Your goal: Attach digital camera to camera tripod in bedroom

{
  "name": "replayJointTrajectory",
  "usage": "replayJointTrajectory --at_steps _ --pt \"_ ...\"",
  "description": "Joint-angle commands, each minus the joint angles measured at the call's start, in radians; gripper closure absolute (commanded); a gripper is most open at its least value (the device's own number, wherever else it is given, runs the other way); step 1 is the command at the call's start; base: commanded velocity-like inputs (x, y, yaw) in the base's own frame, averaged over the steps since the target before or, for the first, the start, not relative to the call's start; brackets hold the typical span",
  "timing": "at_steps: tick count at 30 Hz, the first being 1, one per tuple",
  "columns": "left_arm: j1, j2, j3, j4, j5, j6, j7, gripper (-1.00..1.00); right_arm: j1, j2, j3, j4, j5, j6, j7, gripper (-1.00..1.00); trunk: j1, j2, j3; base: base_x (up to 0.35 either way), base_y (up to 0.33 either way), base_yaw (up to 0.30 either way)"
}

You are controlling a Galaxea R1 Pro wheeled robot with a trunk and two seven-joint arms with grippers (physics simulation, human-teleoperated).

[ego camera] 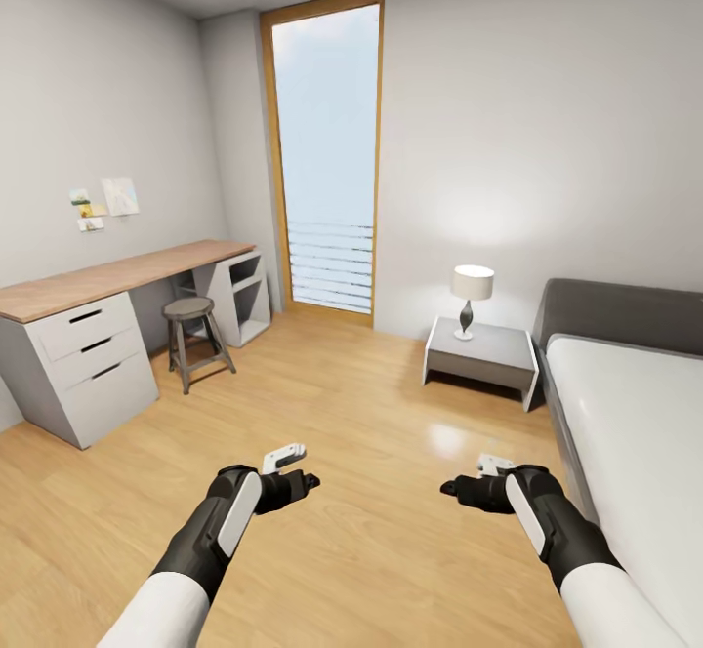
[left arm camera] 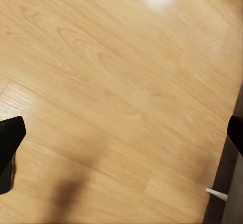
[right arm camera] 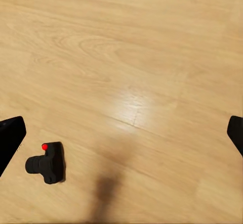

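The robot seems to be searching. Both the left gripper [left arm camera: 121, 133] and right gripper [right arm camera: 121, 133] hang spread wide, empty. The digital camera [right arm camera: 46, 162] lies on the wood floor [right arm camera: 152, 57] beneath the right gripper; next comes reaching down for it.

— What does the room look like?
— White walls [ego camera: 107, 92], a light wood plank floor [ego camera: 371, 404] and a tall wood-framed window [ego camera: 327, 155] with slats across its lower part.

— And the furniture?
— Along the left wall, a wood-topped white bench [ego camera: 107, 282] with drawers, a round-seated stool [ego camera: 192, 336] beside it. A lit table lamp [ego camera: 472, 299] stands on a grey nightstand [ego camera: 483, 355], casting a glow on the wall. A grey-framed bed [ego camera: 635, 414] fills the right.
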Motion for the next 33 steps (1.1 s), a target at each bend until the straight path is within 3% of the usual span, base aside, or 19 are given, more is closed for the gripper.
replayJointTrajectory --at_steps 1,33 --pt "-0.001 0.0 0.002 -0.001 0.011 0.005 0.006 -1.0 0.0 0.0 -0.002 0.0 -0.003 0.005 0.007 -1.0 0.004 -0.008 -0.004 0.0 0.0 0.0" --pt "-0.001 0.005 0.014 0.016 0.021 0.002 -0.005 -1.0 -0.001 -0.011 -0.001 0.002 0.0 0.022 0.027 -1.0 0.127 -0.232 -0.105 0.0 0.0 0.0"
